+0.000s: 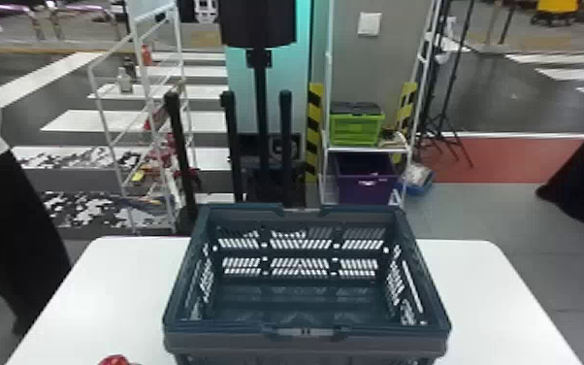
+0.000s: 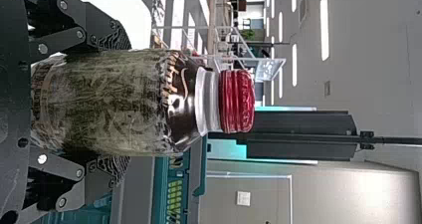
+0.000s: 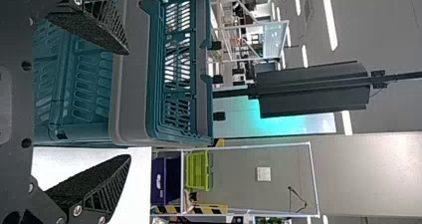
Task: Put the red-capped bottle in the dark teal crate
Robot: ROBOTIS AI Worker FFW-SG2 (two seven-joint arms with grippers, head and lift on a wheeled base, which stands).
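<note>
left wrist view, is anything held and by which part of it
The left tool holds the red-capped bottle by its body, below the cap.

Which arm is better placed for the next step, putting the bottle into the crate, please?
Left, I think: the red-capped bottle is within the left gripper, left of the dark teal crate; the right gripper is open and empty.

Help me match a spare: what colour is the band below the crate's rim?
Grey band, clearest in the right wrist view.
</note>
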